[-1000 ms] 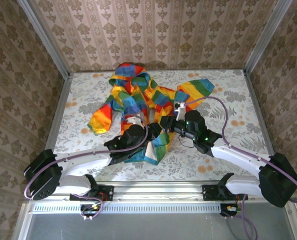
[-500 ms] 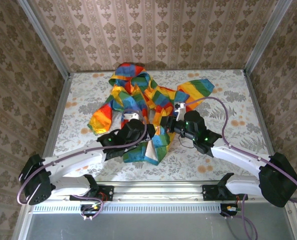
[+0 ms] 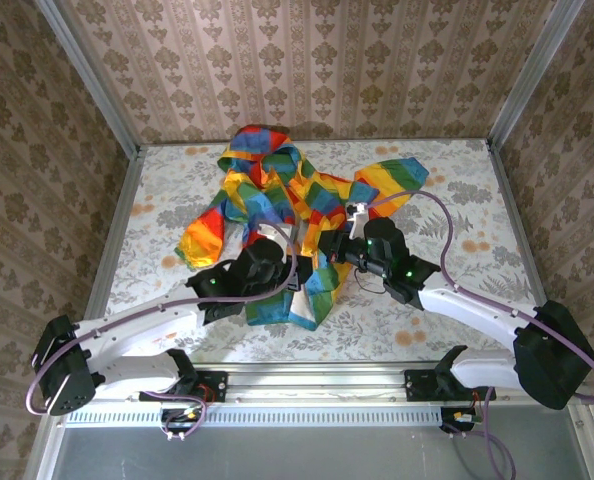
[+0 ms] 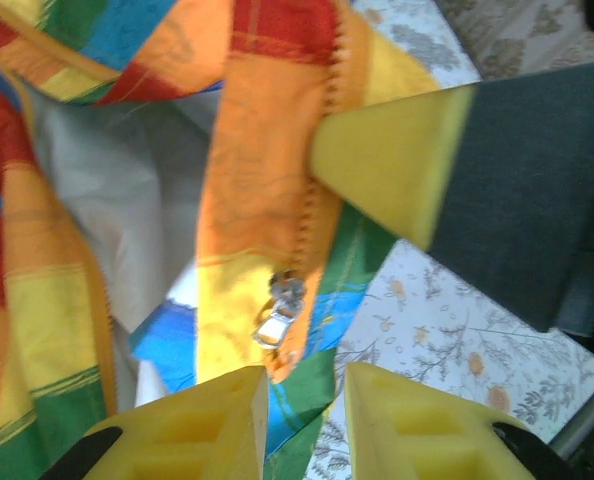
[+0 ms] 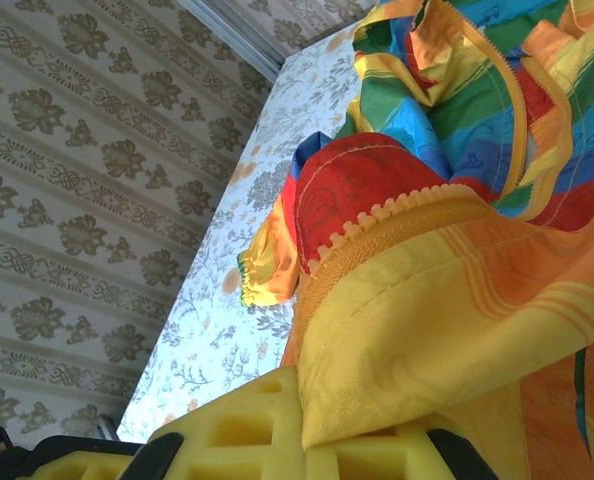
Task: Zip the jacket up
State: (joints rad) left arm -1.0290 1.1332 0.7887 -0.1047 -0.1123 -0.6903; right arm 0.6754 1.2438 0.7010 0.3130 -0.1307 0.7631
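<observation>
Top external: jacket open, both arms at its near hem

Jacket [image 3: 277, 185] lies crumpled from the counter's [image 3: 447, 330] far edge almost to its near edge. Right end effector [image 5: 302, 425] is clamped on the jacket's zip edge. Left wrist: left end effector [image 4: 305, 385] has jaws apart, with hem fabric in the gap, unpinched. Zip pull [image 4: 280, 315] hangs just beyond its fingertips.

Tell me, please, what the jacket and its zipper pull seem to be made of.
Jacket: probably thin woven synthetic cloth, with a slight sheen, fine creases and visible stitching. Zipper pull: looks like metal, silvery and glinting, though it is blurred.
</observation>
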